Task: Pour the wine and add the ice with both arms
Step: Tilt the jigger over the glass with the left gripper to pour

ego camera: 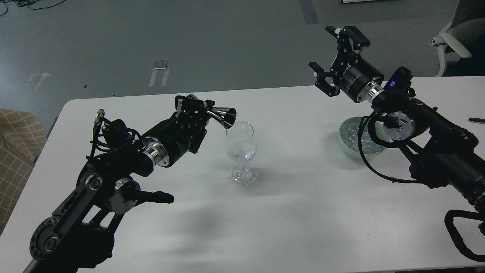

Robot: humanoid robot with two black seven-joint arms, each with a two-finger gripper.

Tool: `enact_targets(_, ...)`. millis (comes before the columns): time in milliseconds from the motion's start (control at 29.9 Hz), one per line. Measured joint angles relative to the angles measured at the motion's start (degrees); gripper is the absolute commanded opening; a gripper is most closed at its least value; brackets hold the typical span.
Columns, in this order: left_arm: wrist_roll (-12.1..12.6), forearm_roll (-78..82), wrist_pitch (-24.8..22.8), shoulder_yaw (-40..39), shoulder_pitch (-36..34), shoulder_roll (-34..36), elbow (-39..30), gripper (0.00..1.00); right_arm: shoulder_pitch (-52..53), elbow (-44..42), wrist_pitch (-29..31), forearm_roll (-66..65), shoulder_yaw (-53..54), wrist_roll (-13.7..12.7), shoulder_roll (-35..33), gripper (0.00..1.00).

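Grey lab floor w/ tape marks behind a white bench [303, 212]; a chair [454, 41] sits at far right. Well above the bench, the left gripper [197, 108] is clamped on a steel jigger [223, 115], tipped on its side w/ its mouth at the rim of a glass [241, 146] standing mid-bench. No liquid stream can be made out; the glass looks clear, and whether anything is in it cannot be told.

The right gripper [335, 62] hovers high above the bench's far edge, fingers apart, holding nothing. Below its arm, a pale green bowl [346, 142] rests on the bench at right, well apart from the glass. The ice [350, 134] lies heaped in that bowl, partly hidden by the arm & cable. No cube shows for certain in the glass.

Judging by this, the pour is under way or near its end, approx. the halfway mark. Left to do: set the jigger down, bring the right gripper down to the bowl, pick a cube, carry it across & drop it in the glass. A dark pen-like item [476, 120] lies at the bench's right edge.
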Motion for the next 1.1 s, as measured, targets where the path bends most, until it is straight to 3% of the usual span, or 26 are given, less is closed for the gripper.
enact_targets(1103,0.58,4.26,-4.12,-0.5,-1.31,-1.18,0.01,0.16,-0.61,0.0,0.0,-0.01,0.02,0.0,0.0,1.0)
